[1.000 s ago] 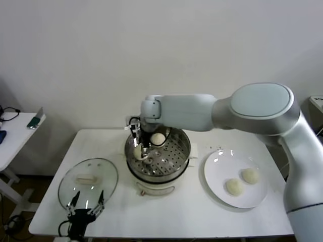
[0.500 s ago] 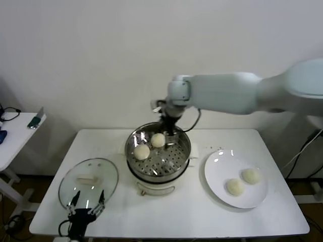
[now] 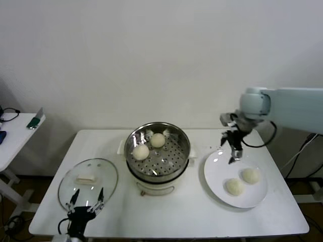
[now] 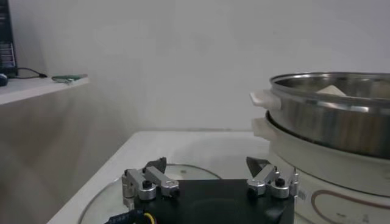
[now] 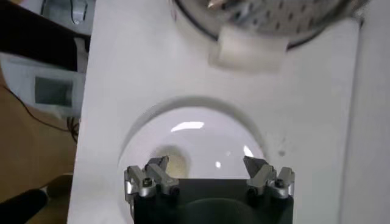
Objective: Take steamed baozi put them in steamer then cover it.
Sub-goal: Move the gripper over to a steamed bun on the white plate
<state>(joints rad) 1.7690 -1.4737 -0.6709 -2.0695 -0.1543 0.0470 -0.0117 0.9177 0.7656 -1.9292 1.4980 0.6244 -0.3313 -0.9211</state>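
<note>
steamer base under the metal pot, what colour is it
Cream-white, seen best in the left wrist view: the steamer has a shiny steel pot on a pale base.

Left claw (image 4: 210,178) gapes empty over the cover (image 4: 113,193); steamer (image 4: 332,112) just beside.

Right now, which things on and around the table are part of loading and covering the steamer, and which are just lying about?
Job:
- two cream-white round buns in the shiny steel steamer pot
- two buns on the flat white plate
- clear glass lid
- open right gripper

Lying about:
- small green object on the white side table
</note>
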